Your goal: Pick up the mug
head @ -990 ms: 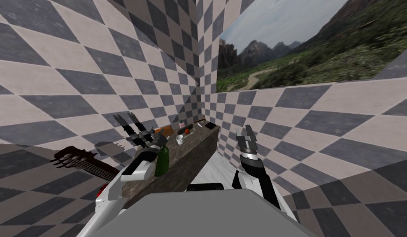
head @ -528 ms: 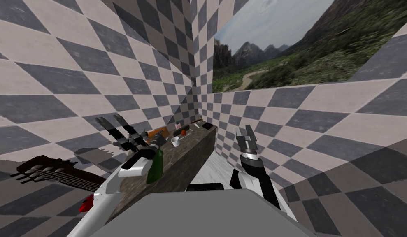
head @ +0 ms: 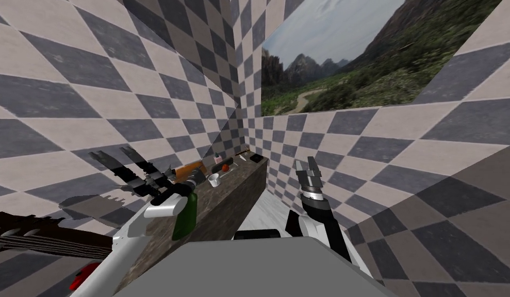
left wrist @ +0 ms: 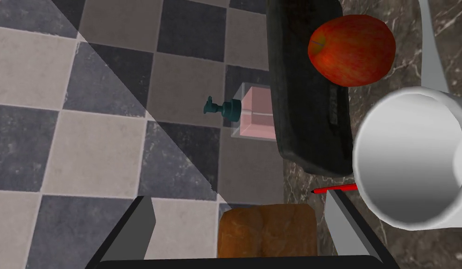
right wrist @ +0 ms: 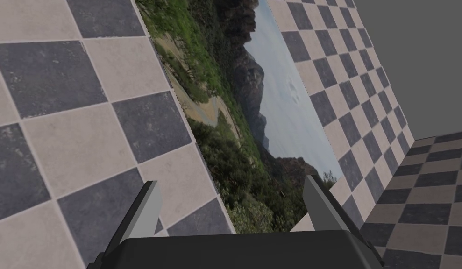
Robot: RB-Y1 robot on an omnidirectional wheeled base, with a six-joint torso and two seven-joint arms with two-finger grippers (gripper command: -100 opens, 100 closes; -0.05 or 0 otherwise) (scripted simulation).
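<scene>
Okay, green bottle (head: pixel 185 216) nearest, on counter (head: pixel 228 198) beside my left forearm. Left gripper (left wrist: pixel 237 198) spread wide, holding nothing, brown loaf (left wrist: pixel 267 231) seen between its fingers. White mug (left wrist: pixel 412 159) just outside one finger, on dark marbled counter, mouth facing my wrist camera. Beyond it, red apple (left wrist: pixel 351 49) against black object (left wrist: pixel 309 107). Pink soap dispenser (left wrist: pixel 258 112) by wall. Right gripper (right wrist: pixel 232 182) raised right of counter, fingers apart, empty.
</scene>
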